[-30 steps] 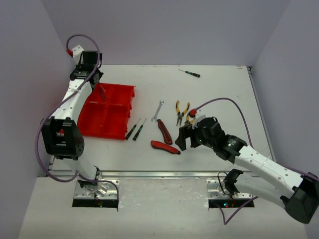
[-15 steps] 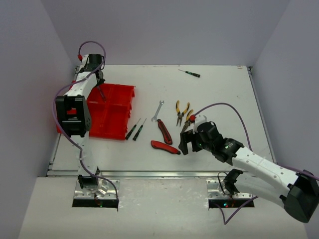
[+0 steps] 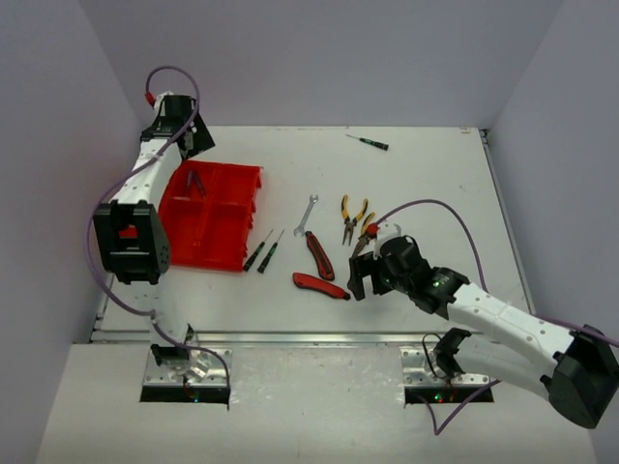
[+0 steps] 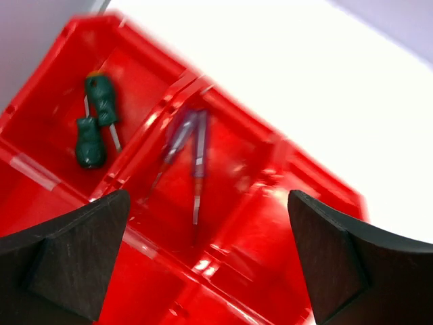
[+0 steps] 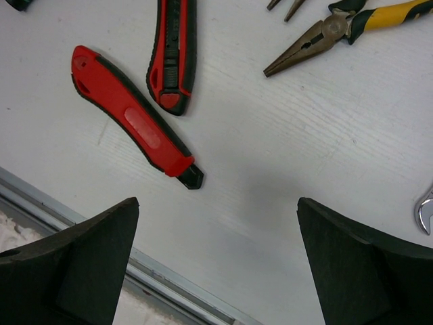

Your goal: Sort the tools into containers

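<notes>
The red container tray (image 3: pixel 221 224) sits at the table's left. In the left wrist view its compartments (image 4: pixel 257 223) hold two green-handled screwdrivers (image 4: pixel 95 122) and two blurred blue-handled screwdrivers (image 4: pixel 189 142). My left gripper (image 4: pixel 210 264) hovers open above them at the tray's far end (image 3: pixel 189 135), holding nothing. On the table lie two red-black utility knives (image 5: pixel 132 122) (image 5: pixel 172 47), yellow-handled pliers (image 5: pixel 338 30), a wrench (image 3: pixel 306 215) and two dark screwdrivers (image 3: pixel 263 251). My right gripper (image 5: pixel 216 257) is open and empty just near-right of the closer knife (image 3: pixel 321 285).
One more screwdriver (image 3: pixel 368 142) lies at the far edge of the table. A metal rail (image 5: pixel 169 284) runs along the table's near edge, just below my right gripper. Grey walls close in the left, back and right sides.
My left gripper has opened and let go of the blue-handled screwdriver, which now lies in the tray. The left arm has shifted at the tray's far end. The right arm barely moved.
</notes>
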`<state>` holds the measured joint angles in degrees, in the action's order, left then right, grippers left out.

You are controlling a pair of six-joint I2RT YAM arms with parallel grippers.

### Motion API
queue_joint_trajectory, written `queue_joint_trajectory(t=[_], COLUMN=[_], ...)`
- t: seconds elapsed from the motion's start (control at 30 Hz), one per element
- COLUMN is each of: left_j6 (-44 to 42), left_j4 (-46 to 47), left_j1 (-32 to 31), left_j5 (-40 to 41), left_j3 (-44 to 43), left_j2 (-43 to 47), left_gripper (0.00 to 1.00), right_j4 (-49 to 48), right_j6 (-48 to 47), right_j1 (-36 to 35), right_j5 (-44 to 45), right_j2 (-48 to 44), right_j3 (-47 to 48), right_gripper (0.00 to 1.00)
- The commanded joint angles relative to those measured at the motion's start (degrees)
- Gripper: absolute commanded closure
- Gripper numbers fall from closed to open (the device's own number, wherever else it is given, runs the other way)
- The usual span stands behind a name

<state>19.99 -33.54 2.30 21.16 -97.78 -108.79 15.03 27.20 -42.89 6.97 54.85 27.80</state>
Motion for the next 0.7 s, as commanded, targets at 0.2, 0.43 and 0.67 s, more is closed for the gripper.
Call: queue_joint_trajectory(t=[0.2,0.43,0.67], left_j6=[1.7,-0.5,-2.3], left_j4=[3.5,10.0,8.8], left_j1=[-7.3,-8.9,-10.1], left_j5=[-14.4,-24.9,-23.9], left_j3=[16.9,46.8,52.9], left_j2=[39.9,67.5,75.4], left_gripper=[0.0,0.0,0.0], right_j4=[-2.3,8.1,9.4], right_j6=[1.1,-8.0,-11.8], right_j1=[0.1,-2.5,-4.4], right_j5=[-6.6,-8.6,-4.3], right_j2=[7.5,25.8,40.5], right_j3=[6.7,20.5,25.8], right_gripper=[0.01,0.01,0.02])
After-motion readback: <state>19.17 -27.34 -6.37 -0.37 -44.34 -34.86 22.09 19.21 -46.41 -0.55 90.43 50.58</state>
